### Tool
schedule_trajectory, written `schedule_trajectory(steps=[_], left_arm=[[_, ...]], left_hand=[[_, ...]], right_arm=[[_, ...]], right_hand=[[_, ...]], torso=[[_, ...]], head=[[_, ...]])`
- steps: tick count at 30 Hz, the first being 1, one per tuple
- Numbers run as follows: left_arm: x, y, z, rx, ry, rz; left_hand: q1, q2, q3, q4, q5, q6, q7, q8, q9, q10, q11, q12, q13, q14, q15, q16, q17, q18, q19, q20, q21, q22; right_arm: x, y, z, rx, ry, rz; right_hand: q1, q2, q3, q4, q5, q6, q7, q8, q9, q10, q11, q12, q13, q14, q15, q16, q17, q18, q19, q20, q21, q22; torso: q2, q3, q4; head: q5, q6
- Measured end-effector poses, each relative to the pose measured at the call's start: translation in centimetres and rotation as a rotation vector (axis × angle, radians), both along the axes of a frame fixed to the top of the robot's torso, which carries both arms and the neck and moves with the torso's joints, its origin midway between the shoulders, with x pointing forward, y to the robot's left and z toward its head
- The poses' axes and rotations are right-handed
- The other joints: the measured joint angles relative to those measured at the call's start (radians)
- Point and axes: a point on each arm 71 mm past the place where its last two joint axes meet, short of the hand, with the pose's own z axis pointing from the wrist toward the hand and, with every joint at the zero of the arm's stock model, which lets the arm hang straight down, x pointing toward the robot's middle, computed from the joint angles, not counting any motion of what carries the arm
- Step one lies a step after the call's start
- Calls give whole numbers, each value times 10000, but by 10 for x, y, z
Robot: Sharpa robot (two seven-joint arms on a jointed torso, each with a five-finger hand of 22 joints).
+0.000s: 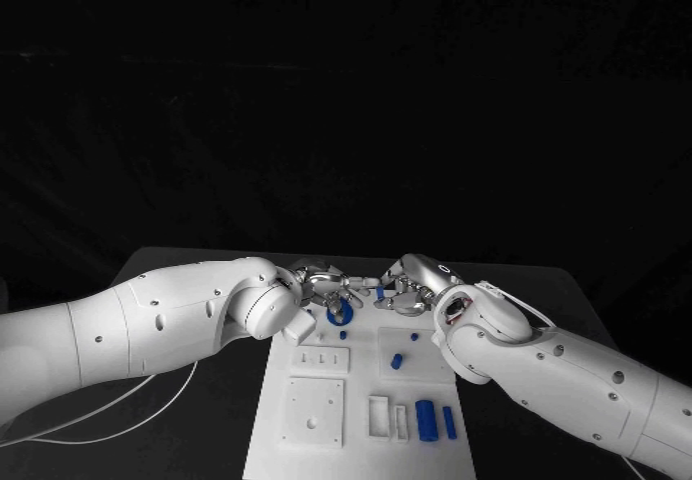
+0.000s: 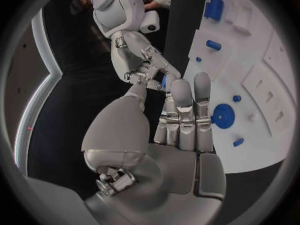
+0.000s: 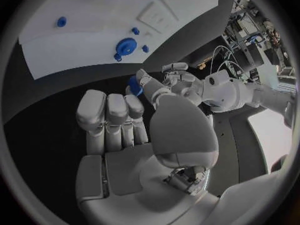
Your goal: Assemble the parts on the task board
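Both hands meet above the far end of the white task board (image 1: pixel 361 460). A small blue part (image 1: pixel 379 293) sits between their fingertips. My left hand (image 1: pixel 329 285) reaches it from one side and my right hand (image 1: pixel 408 287) from the other, and both touch it. In the left wrist view the part (image 2: pixel 164 81) lies between my own fingertips (image 2: pixel 181 87) and the right hand (image 2: pixel 147 67). The right wrist view has the part (image 3: pixel 133 85) between my right hand's thumb and fingertips. A blue gear (image 1: pixel 340 314) lies on the board under the hands.
Nearer me on the board are two blue cylinders (image 1: pixel 426 417), small blue pegs (image 1: pixel 397 360) and raised white blocks with slots (image 1: pixel 320 358). A white cable (image 1: pixel 144 410) loops on the black table beside my left arm. Both forearms flank the board's far half.
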Motion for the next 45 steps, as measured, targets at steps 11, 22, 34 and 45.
schedule_trajectory(steps=[11, 22, 34, 45], left_arm=[[-1, -5, -1, 277, 108, -129], [1, -6, -3, 491, 134, -118], [2, -10, -4, 589, 187, -145], [2, -10, -5, 611, 225, -114]], left_hand=[[-43, 41, -54, -61, 0, 0, 1, 0, -1, 0, 0, 0, 11, 0, 0, 0, -91, 104, 1, 0, 0, 100], [-43, 40, -54, -61, 0, 1, 2, 0, -2, 0, 0, -1, 21, 0, 1, 75, -148, 101, 1, 1, 0, 170], [143, 434, -141, -455, 0, 1, 2, -1, -3, -1, 0, -1, 40, 1, 1, 155, -245, 99, 1, 1, -63, 378], [473, 1285, -196, -1078, 60, 252, 2, -5, -11, 0, 0, -141, -32, -36, -35, 247, -304, 97, -72, -1, -157, 631]], right_arm=[[-2, 6, 1, -124, -24, -48], [-5, 11, 3, -140, -51, 52], [-6, 14, 4, -139, -35, 67], [-6, 16, 3, -169, 24, 81]], right_hand=[[-11, -11, 0, 1, -1, 15, 8, -7, 2, 1, 1, 0, 0, 0, 0, 0, 0, -1, 0, 0, 0, -1], [14, -90, 28, 29, -1, 71, 3, 7, -3, 38, -34, 0, 1, 0, 0, 0, -16, -1, 36, -36, 1, -2], [15, -90, 28, 29, -8, 108, 0, 6, -5, 53, -19, 0, 1, 1, 1, 0, -15, -1, 37, -36, 1, -3], [40, -116, 27, 28, -9, 117, -10, -1, -1, 15, -57, 0, 2, 1, 1, 0, -26, 0, 36, -36, -39, -3]], torso=[[5, 19, -1], [11, 11, 7], [10, 1, 14], [6, -10, 14]], head=[[-37, 5], [-45, -7], [-52, -17], [-71, -25]])
